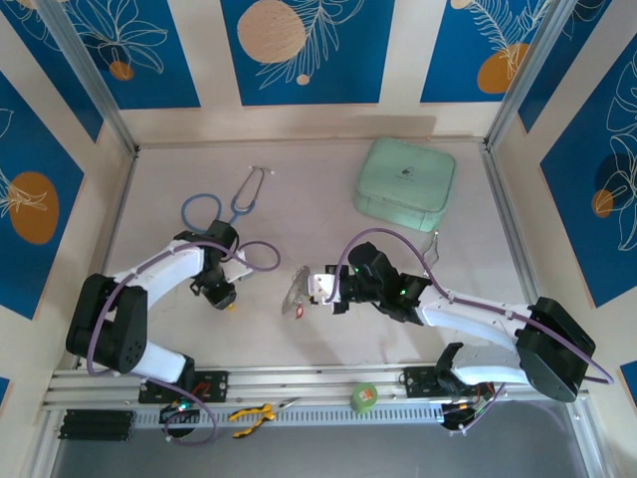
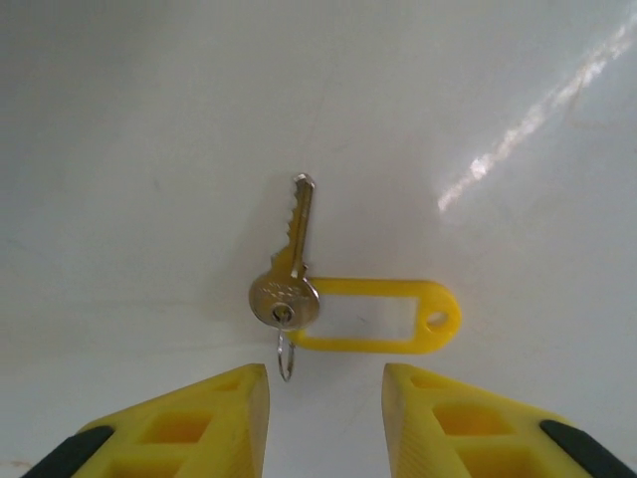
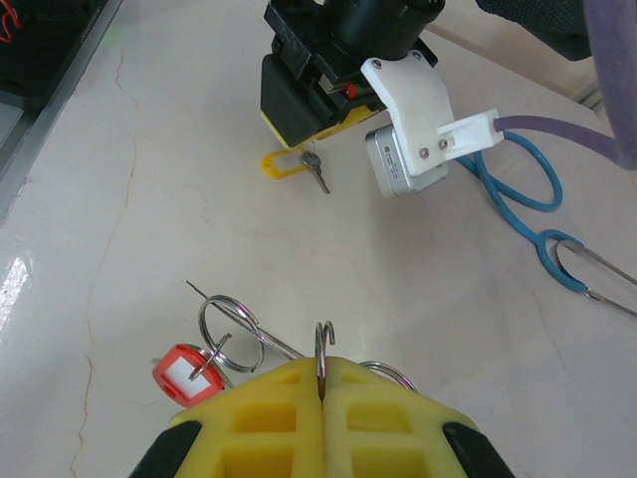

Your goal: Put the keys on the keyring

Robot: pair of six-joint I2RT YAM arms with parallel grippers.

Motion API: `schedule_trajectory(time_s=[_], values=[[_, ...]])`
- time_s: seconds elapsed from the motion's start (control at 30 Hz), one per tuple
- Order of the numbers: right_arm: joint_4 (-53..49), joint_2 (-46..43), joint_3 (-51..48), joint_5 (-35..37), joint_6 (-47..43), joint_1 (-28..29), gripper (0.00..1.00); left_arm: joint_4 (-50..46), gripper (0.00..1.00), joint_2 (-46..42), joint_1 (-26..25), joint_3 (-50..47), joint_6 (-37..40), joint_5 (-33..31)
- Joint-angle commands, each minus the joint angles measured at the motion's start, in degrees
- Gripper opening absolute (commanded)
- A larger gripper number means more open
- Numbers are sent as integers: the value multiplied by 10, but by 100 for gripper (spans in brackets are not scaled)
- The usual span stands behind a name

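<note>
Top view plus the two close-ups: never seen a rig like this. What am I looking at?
Two robot arms are bolted at the near edge of a table. The top view looks down from above and behind them. Each close-up comes from a camera on one wrist, with that arm's yellow fingers at the bottom of the picture. The left gripper is open, and a silver key with a yellow tag lies on the table just ahead of it. The right gripper is shut on a wire keyring that carries a red tag. A blue stethoscope and a mint-green case also lie on the table.
</note>
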Motion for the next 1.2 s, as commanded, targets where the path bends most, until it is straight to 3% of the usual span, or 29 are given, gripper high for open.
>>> schedule_trajectory(time_s=[0.0, 0.8, 1.0, 1.17], values=[[-2, -2, 16, -19, -8, 3, 0, 11, 33, 10, 4, 13, 5, -11], [-6, -1, 18, -23, -6, 6, 0, 21, 18, 55, 7, 26, 17, -32], [-6, 0, 17, -23, -6, 5, 0, 18, 11, 55, 7, 27, 17, -30], [-6, -1, 16, -23, -6, 6, 0, 9, 0, 45, 7, 34, 18, -29]])
